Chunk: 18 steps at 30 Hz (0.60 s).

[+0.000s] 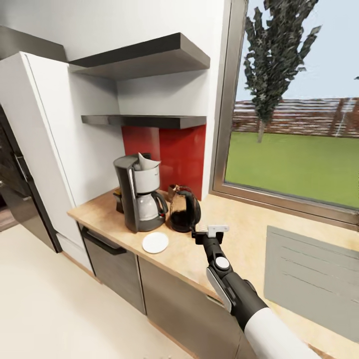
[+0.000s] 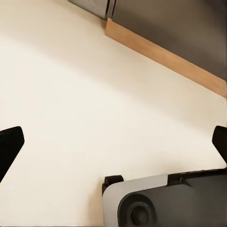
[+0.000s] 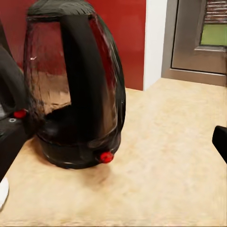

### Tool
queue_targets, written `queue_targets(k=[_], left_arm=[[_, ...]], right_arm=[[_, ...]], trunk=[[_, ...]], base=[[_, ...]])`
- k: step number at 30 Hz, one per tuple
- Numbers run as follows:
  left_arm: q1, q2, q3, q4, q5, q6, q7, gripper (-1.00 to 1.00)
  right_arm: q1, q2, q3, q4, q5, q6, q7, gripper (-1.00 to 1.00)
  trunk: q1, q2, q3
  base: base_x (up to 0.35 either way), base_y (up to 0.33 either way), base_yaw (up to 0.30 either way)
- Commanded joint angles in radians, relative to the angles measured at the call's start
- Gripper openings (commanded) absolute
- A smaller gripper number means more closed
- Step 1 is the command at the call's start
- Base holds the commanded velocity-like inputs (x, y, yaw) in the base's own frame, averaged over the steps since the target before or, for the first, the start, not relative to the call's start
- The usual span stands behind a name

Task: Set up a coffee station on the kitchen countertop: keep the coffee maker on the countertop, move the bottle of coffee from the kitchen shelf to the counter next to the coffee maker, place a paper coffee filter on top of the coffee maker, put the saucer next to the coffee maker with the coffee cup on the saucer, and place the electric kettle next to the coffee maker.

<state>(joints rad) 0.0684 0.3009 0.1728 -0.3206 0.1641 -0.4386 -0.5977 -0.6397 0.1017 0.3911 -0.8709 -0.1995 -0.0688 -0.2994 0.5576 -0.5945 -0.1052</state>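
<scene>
Coffee station, partly assembled, on kitchen countertop (image 1: 234, 249) below kitchen shelf (image 1: 149, 121), the shelf's top face hidden from this low angle. Coffee maker (image 1: 130, 199): upright on the surface, paper coffee filter (image 1: 145, 160) seated in its top. Electric kettle (image 1: 183, 212): upright just beside the coffee maker, handle turned toward the robot. Saucer (image 1: 155, 243): flat on the surface in front of both, near the counter edge, nothing resting on it. Small brown item (image 1: 118, 198) tucked behind the coffee maker: possibly the bottle of coffee, too hidden to confirm. Right gripper (image 1: 211, 232): low over the surface just beside the kettle's handle side, apart from it, fingers (image 3: 220, 141) apparently released and spread, grasping nothing. Left gripper (image 2: 116, 142): aimed at pale floor (image 2: 71, 94) by the cabinet base, fingers (image 2: 9, 146) wide apart, empty. Step in hand, by judgement: kettle placement finished or nearly so, right arm free beside it. Outstanding: coffee cup onto saucer. Next move, by judgement: clearing the arm away from the kettle without nudging it, locating the cup, a light pinch on so small a piece, then a level set-down at the saucer's centre
</scene>
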Motion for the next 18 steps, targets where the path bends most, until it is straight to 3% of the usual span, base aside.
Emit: queue_targets(k=[1,5,14,18], left_arm=[[0.001,0.0,0.004,-0.002,0.008,0.004,-0.009,1.0],[0.001,0.0,0.004,-0.002,0.008,0.005,-0.009,1.0],[0.001,-0.001,0.005,-0.002,0.008,0.005,-0.009,1.0],[0.001,-0.001,0.005,-0.003,0.008,0.005,-0.009,1.0]], right_arm=[[-0.001,0.0,0.005,0.001,-0.011,-0.006,-0.006,1.0],[-0.001,0.0,0.005,0.001,-0.011,-0.006,-0.006,1.0],[-0.001,0.001,0.006,0.0,-0.013,-0.006,-0.006,1.0],[-0.001,0.001,0.006,0.0,-0.014,-0.006,-0.006,1.0]], trunk=[[0.0,-0.002,-0.002],[0.0,-0.002,-0.002],[0.0,-0.002,-0.002],[0.0,-0.002,-0.002]], base=[[-0.323,0.0,0.0],[-0.224,0.0,0.0],[-0.041,0.0,0.0],[-0.2,0.0,0.0]])
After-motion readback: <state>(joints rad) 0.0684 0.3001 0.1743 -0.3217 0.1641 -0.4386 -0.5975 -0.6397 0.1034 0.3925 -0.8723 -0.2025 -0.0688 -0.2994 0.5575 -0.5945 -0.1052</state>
